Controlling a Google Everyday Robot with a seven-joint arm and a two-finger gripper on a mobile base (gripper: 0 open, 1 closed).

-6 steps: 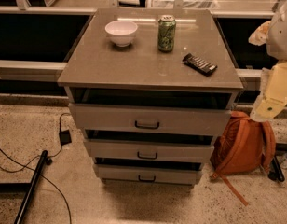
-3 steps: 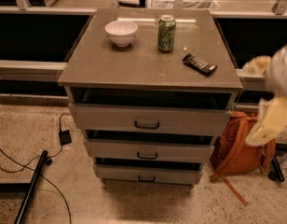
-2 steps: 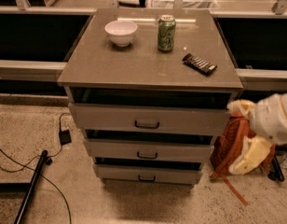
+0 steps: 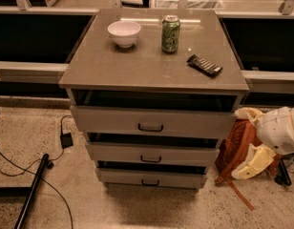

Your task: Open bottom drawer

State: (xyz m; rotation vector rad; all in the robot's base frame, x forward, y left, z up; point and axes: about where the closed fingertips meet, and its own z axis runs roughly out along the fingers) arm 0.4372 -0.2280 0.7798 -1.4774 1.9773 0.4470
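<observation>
The bottom drawer (image 4: 151,177) is the lowest of three grey fronts on the cabinet, with a small dark bar handle (image 4: 150,182). It sits only slightly out, with a dark gap above it. My gripper (image 4: 252,162) is cream-coloured and hangs low at the right of the cabinet, in front of an orange bag. It is level with the middle and bottom drawers and apart from them. The white arm (image 4: 280,130) rises behind it at the right edge.
On the cabinet top (image 4: 113,66) stand a white bowl (image 4: 124,33), a green can (image 4: 170,33) and a dark snack bar (image 4: 204,65). An orange backpack (image 4: 235,147) leans at the cabinet's right. Cables (image 4: 23,163) and a black pole (image 4: 32,189) lie on the floor at the left.
My arm and gripper have come down and to the left, from high at the right edge to low beside the cabinet's right side. The drawers have not moved.
</observation>
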